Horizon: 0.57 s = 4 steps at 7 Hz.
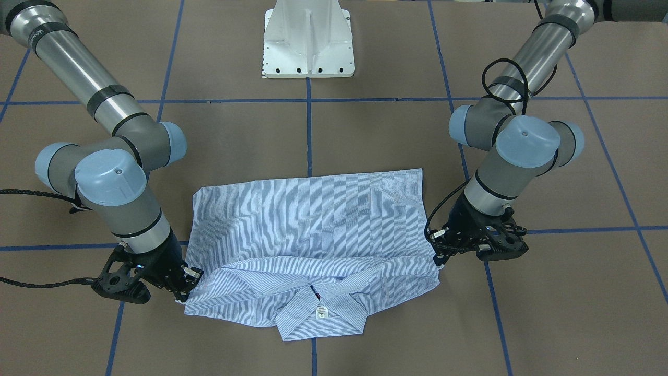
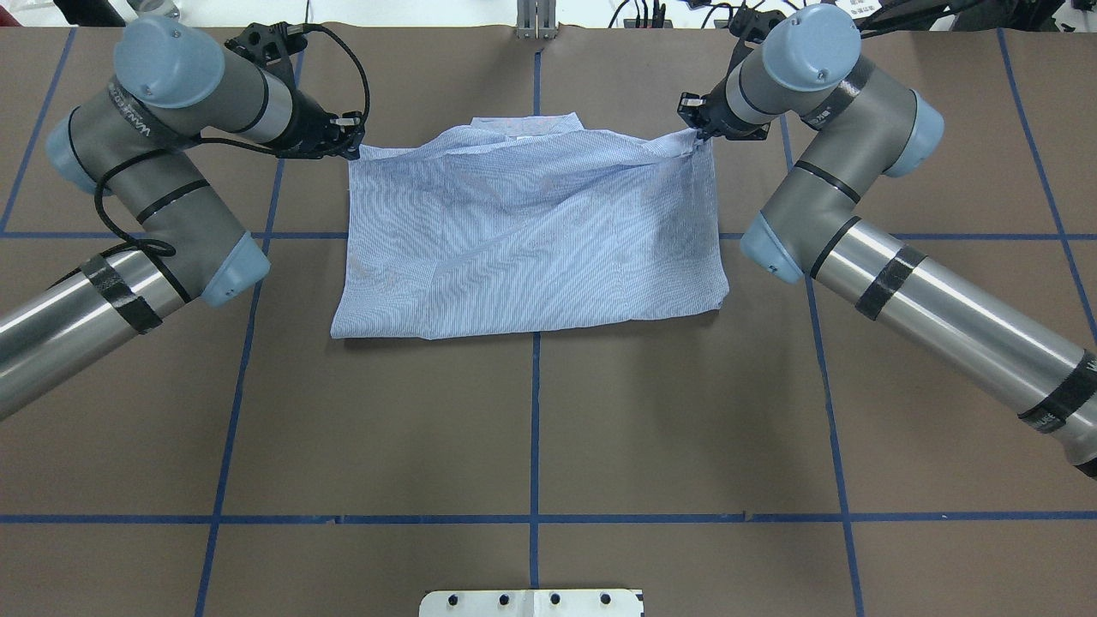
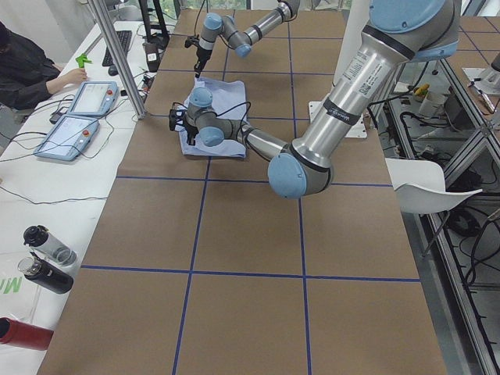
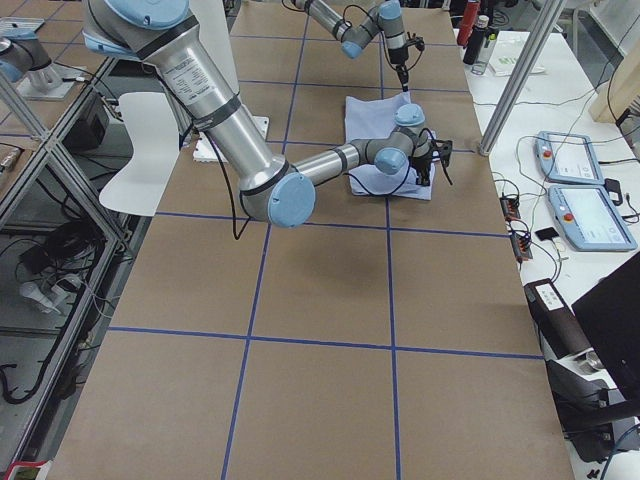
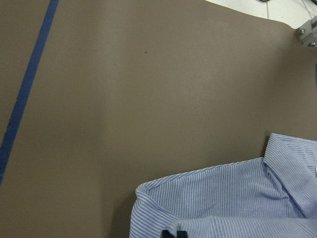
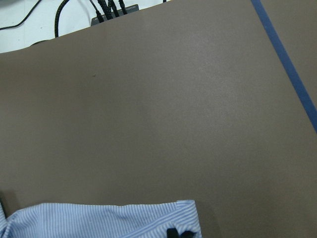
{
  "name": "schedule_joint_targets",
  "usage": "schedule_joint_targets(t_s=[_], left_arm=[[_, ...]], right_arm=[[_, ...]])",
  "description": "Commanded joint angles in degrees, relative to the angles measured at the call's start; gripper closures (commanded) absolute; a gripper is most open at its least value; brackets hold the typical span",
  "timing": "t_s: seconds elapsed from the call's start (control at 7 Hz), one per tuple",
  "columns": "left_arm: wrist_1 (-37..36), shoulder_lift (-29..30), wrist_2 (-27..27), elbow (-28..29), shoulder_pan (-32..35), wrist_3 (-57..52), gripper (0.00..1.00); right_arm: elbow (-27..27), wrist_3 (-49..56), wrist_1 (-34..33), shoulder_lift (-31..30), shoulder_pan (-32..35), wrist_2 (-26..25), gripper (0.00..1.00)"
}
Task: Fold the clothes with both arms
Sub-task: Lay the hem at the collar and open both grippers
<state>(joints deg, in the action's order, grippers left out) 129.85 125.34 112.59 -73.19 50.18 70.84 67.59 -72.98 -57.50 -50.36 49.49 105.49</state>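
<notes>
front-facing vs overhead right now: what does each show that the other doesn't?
Front-facing only: the collar's inside with its white neck label, and more of the white pedestal. Overhead only: cables past the far edge of the table. Both: the striped shirt, partly folded, with the left hand and right hand each gripping a collar-side corner.

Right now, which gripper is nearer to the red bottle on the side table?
Left. The left gripper grips the shirt corner toward the red bottle; the right gripper grips the opposite corner, farther away.
</notes>
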Motion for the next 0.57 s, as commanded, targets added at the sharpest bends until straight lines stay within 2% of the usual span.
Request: schedule_joint_targets(t_s=[0.0,0.43], left_arm=[[0.8,0.0,0.0,0.8,0.0,0.0,1.00],[0.8,0.3,0.0,0.8,0.0,0.0,1.00]], right_arm=[[-0.6,0.0,-0.1,-0.3,-0.1,0.0,1.00],[-0.1,-0.1,0.0,0.6,-0.2,0.3,1.00]])
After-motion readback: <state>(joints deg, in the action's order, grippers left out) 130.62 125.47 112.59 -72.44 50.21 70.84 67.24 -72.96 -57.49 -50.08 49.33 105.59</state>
